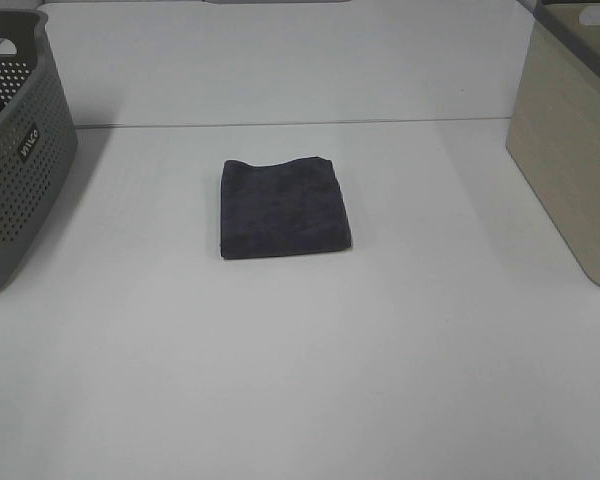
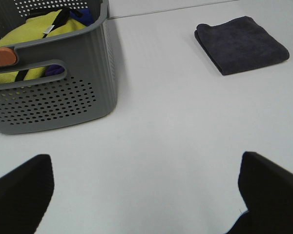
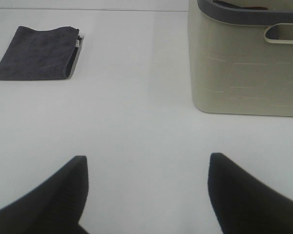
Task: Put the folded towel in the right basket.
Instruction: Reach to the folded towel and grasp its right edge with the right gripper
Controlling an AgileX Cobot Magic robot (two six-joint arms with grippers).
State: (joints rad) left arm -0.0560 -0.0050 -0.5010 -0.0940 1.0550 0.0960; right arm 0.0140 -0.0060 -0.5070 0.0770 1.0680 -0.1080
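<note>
A folded dark towel [image 1: 283, 208] lies flat at the middle of the white table [image 1: 300, 400], untouched; the beige right basket [image 1: 570, 150] stands well apart to its right, a grey basket [image 1: 20, 170] to its left; the right gripper [image 3: 146, 158], jaws part open and empty, has the towel farther off and leftward; the left gripper [image 2: 145, 158], open wider, has it rightward; neither seems nearer.

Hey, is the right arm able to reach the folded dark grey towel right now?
Probably yes. The right gripper is open, and only bare white table lies between it and the folded dark grey towel; the beige plastic basket stands clear of that path.
</note>
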